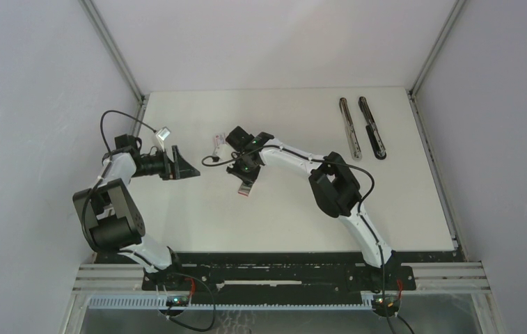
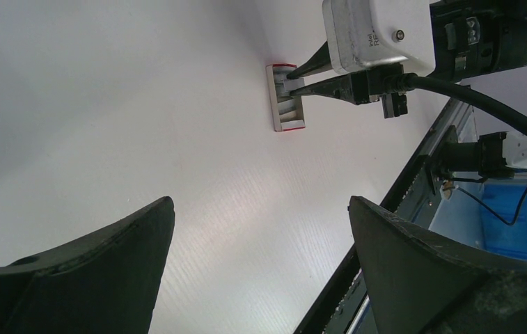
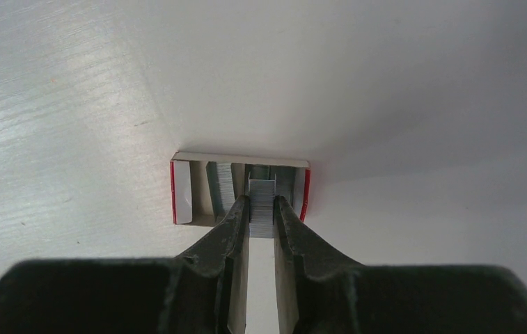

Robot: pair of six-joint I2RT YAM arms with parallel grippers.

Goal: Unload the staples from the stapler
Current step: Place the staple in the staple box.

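On grey-walled white table (image 1: 281, 216), staples (image 3: 262, 202)

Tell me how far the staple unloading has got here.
Done: stapler lies open at the far right; some strips already sit in the small box. In hand: right hand pinches a staple strip at the box. Left: release it; left hand idle, open.

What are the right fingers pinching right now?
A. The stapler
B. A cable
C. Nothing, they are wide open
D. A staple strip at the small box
D: the right wrist view shows the right fingers closed on a staple strip at the open box.
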